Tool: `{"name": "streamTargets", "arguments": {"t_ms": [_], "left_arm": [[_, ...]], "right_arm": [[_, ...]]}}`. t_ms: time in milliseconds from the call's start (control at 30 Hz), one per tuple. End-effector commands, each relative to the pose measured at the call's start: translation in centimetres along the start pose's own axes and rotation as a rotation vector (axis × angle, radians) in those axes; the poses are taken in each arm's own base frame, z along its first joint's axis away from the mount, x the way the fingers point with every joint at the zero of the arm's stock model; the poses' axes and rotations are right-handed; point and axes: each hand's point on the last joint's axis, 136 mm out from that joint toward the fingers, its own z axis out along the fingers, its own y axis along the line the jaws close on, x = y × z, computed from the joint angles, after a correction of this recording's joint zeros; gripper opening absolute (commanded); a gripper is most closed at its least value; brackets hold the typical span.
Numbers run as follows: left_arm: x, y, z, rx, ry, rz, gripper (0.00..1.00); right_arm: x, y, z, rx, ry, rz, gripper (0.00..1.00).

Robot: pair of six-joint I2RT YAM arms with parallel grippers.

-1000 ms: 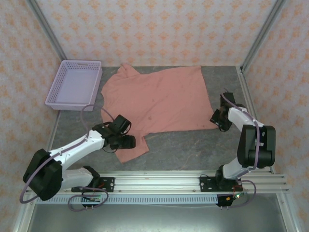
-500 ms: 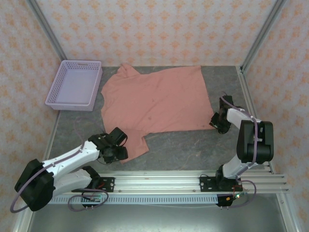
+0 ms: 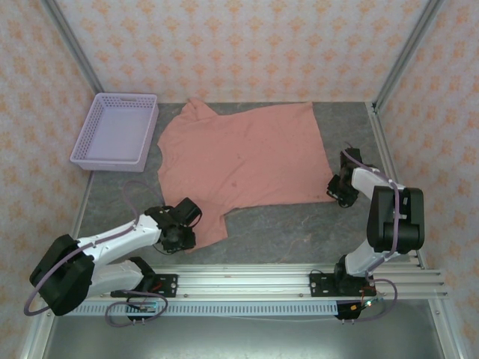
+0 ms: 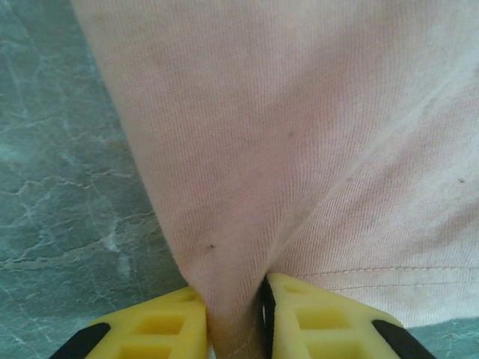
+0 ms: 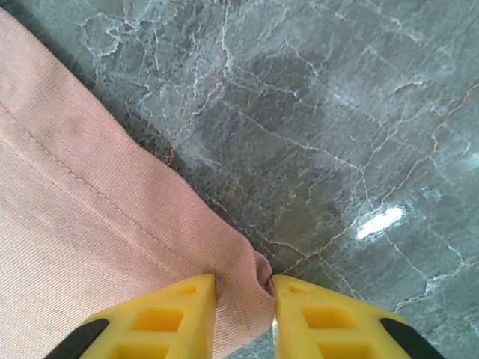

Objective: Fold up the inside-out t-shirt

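Top external: left pincer (image 3: 182, 238), right pincer (image 3: 334, 192) low, pinching t-shirt (image 3: 247, 153).

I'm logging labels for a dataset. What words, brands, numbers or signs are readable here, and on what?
None can be read. The t-shirt shows plain salmon cloth, no print or tag in view; the basket and the rail bear no legible lettering; the wallpaper has an ornament pattern, not text.

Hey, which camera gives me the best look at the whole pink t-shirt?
The top external view: the t-shirt lies spread across the table, with nearly its whole outline visible. The left wrist view gives a close-up of cloth pinched between the left fingers; the right wrist view, a hemmed corner pinched between the right fingers.
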Motion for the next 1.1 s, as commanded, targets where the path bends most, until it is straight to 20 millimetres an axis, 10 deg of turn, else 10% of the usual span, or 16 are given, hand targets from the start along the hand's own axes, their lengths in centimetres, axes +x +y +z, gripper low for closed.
{"name": "streamTargets", "arguments": {"t_ms": [0, 467, 1067], "left_arm": [[0.8, -0.1, 1.0, 0.008, 0.027, 0.010, 0.16], [-0.2, 0.1, -2.7, 0.036, -0.063, 0.015, 0.00], [-0.7, 2.1, -11.8, 0.161, -0.247, -0.096, 0.00]], "right_arm": [[0.1, 0.3, 1.4, -0.016, 0.005, -0.003, 0.22], [1.5, -0.4, -0.1, -0.027, 0.004, -0.004, 0.02], [3.3, -3.5, -7.8, -0.031, -0.147, 0.055, 0.02]]}}
